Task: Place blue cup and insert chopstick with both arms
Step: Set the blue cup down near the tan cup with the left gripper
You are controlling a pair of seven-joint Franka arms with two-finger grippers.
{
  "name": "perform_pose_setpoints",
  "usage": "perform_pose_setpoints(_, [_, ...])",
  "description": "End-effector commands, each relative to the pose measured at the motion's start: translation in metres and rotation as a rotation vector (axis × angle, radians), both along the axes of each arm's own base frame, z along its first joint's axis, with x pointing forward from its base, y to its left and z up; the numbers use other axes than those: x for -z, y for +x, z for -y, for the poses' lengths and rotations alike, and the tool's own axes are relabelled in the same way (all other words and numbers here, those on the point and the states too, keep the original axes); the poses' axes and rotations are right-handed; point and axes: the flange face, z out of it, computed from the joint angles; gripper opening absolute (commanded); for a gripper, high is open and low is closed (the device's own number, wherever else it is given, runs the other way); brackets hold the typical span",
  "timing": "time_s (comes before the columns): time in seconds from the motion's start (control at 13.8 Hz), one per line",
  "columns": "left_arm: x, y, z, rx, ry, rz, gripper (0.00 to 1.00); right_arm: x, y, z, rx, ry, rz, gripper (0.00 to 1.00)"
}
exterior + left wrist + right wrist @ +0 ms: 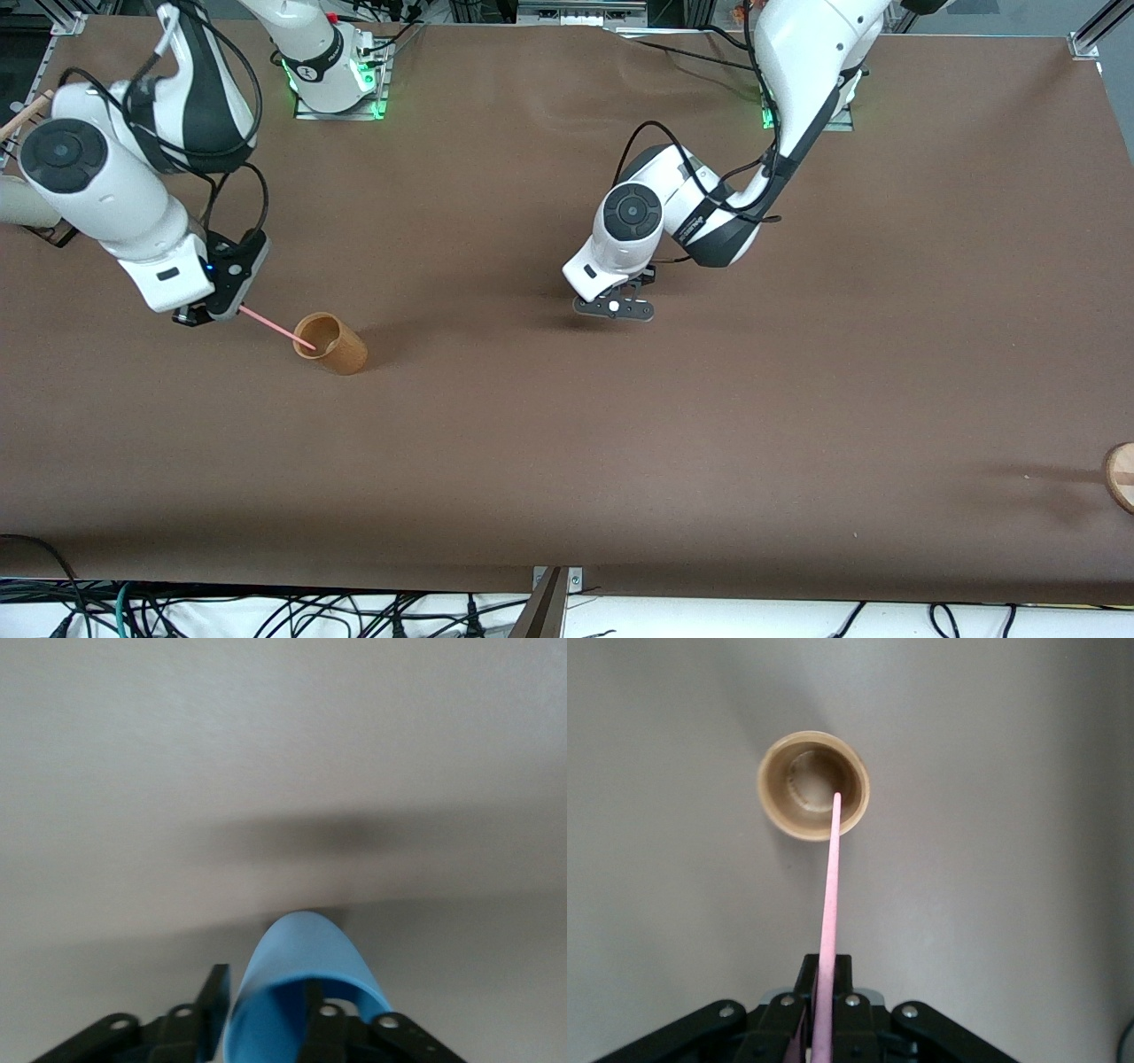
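My left gripper [614,307] is low over the middle of the table and partly open at the blue cup [306,948], with one finger [312,1014] inside the rim and the other outside. The hand hides the cup in the front view. My right gripper [197,315] is over the table at the right arm's end and shut on the pink chopstick [276,327]. The stick slants down with its tip at the mouth of a tan cup [332,344]. In the right wrist view the chopstick [831,877] runs from the gripper [827,970] to the tan cup [813,784].
The tan cup stands upright on the brown table cover [620,461]. A round wooden object [1122,477] shows at the table's edge at the left arm's end. Cables hang along the table edge nearest the front camera.
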Motion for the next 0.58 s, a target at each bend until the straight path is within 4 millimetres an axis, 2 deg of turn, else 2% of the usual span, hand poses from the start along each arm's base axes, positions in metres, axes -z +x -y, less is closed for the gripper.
perform_pose_setpoints(0.0, [-0.072,-0.011,-0.014,0.022,0.064,-0.008,1.0,-0.041,-0.003,-0.017,-0.019,-0.016,-0.029,0.09])
perform_pose_setpoints(0.14, [-0.117,-0.017,-0.026,0.022,0.101,-0.013,1.0,-0.062,-0.003,-0.035,-0.009,-0.011,-0.037,0.09])
perform_pose_setpoints(0.22, [-0.142,-0.012,-0.038,0.003,0.108,-0.005,1.0,-0.071,-0.005,-0.046,0.015,-0.011,-0.039,0.09])
perform_pose_setpoints(0.36, [-0.193,0.013,-0.079,-0.059,0.108,0.005,1.0,-0.074,-0.008,-0.077,0.059,-0.01,-0.044,0.09])
perform_pose_setpoints(0.51, [-0.247,0.045,-0.131,-0.121,0.059,0.004,1.0,-0.074,-0.014,-0.119,0.112,-0.013,-0.048,0.09])
